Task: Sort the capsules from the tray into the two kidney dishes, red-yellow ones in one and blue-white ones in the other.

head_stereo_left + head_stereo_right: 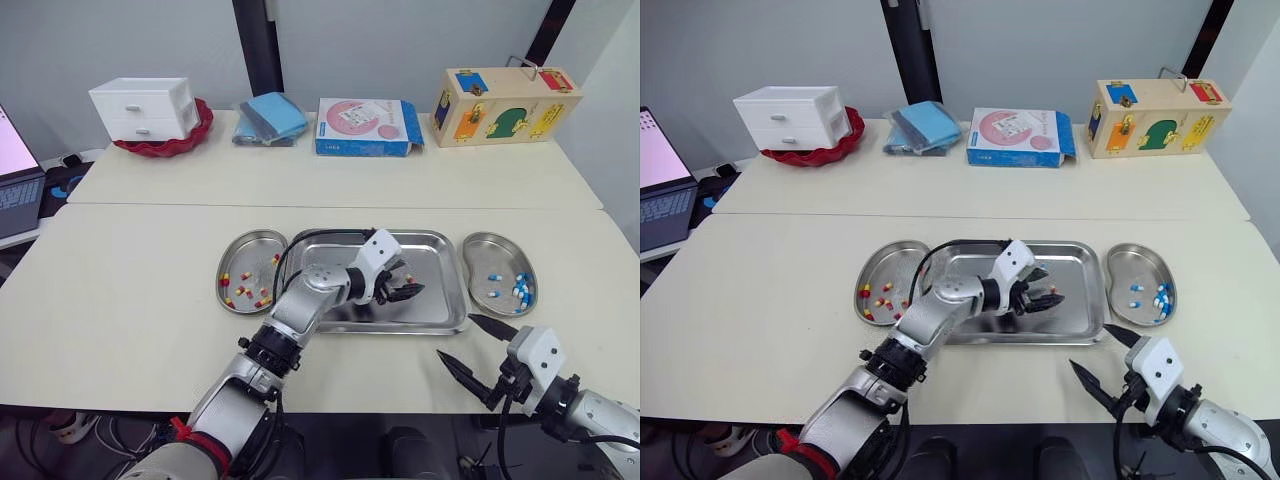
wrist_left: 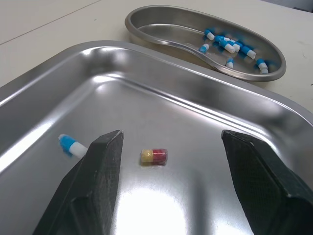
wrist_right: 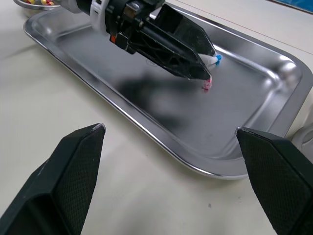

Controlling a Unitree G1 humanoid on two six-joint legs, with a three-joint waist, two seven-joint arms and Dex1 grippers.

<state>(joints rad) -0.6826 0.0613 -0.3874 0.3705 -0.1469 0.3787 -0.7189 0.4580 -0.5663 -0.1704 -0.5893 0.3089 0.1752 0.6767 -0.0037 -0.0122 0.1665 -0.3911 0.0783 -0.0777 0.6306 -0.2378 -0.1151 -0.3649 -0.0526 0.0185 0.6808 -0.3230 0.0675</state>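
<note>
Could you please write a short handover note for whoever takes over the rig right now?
Left gripper open, low over the tray, straddling a red-yellow capsule.
Right gripper open, empty, above the table near its front edge.
Done: red-yellow capsules lie in the left kidney dish, blue-white ones in the right kidney dish.
Left: that capsule and a blue-white capsule beside it, both in the tray.

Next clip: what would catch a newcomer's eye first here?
The left gripper hangs low in the steel tray, fingers open either side of a red-yellow capsule, a blue-white capsule close by. Flanking it, the left kidney dish holds red-yellow capsules, the right kidney dish blue-white ones. The right gripper hovers open over the table before the tray.
</note>
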